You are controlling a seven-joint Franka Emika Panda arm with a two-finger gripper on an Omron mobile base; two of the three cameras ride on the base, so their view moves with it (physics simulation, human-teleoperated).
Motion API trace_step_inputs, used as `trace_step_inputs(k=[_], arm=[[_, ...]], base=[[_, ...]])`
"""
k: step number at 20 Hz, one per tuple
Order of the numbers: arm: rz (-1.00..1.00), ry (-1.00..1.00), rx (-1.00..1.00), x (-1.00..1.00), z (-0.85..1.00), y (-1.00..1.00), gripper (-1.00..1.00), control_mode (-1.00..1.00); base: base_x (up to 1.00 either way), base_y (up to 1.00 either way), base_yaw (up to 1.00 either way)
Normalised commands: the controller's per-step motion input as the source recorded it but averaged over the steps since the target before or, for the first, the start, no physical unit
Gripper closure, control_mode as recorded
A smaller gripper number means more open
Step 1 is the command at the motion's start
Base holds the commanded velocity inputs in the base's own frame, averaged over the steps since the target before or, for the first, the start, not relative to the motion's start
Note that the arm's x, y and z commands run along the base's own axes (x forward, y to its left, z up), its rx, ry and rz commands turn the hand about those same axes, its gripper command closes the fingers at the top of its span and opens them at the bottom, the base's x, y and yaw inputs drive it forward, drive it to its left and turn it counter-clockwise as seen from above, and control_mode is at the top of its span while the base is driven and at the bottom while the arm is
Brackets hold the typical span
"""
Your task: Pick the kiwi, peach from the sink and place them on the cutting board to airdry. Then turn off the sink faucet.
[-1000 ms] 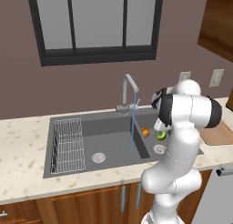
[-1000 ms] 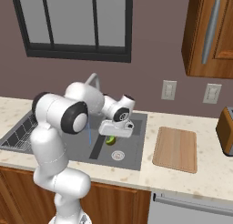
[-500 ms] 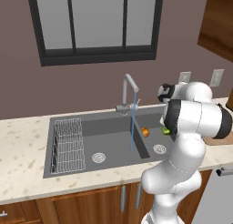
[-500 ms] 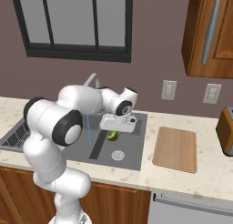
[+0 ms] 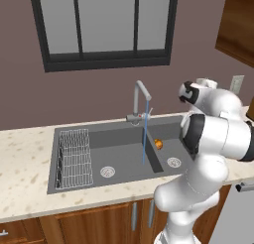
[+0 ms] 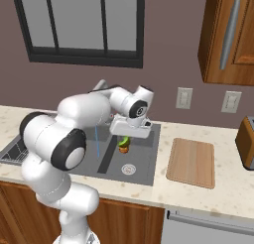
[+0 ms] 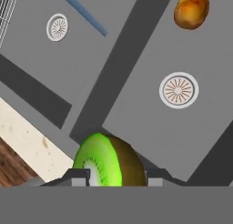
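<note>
My gripper (image 6: 124, 139) is shut on the lime-green kiwi (image 6: 124, 140) and holds it above the right basin of the dark grey sink (image 6: 144, 161). In the hand view the kiwi (image 7: 109, 161) sits between the fingertips (image 7: 76, 176), cut face showing. The orange-red peach (image 5: 158, 144) lies in the right basin near the divider, and in the hand view the peach (image 7: 191, 9) is beyond the drain (image 7: 179, 90). The cutting board (image 6: 192, 161) lies bare on the counter to the sink's right. Water (image 5: 145, 134) streams from the sink faucet (image 5: 139, 96).
A wire rack (image 5: 74, 156) fills the left end of the sink. A brown toaster (image 6: 246, 141) stands at the far right of the counter. Wall outlets (image 6: 184, 97) sit above the board, with a wooden cabinet (image 6: 230, 34) higher up.
The arm has moved up with the kiwi still gripped. In the left base view the forearm now covers the kiwi. The peach has not moved.
</note>
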Motion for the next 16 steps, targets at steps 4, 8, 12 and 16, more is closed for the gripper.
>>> trace_step_inputs(k=[4,8,12,16], arm=[[-0.02,-0.01,0.0,-0.34,0.14,-0.1,1.0,-1.0],[-0.05,-0.01,0.0,-0.44,0.13,-0.07,1.0,-1.0],[-0.05,0.0,0.0,-0.44,0.2,-0.07,1.0,-1.0],[-0.05,0.0,0.0,-0.41,0.29,-0.04,1.0,-1.0]], base=[[0.0,0.0,0.0],[0.0,0.0,0.0],[0.0,0.0,0.0],[0.0,0.0,0.0]])
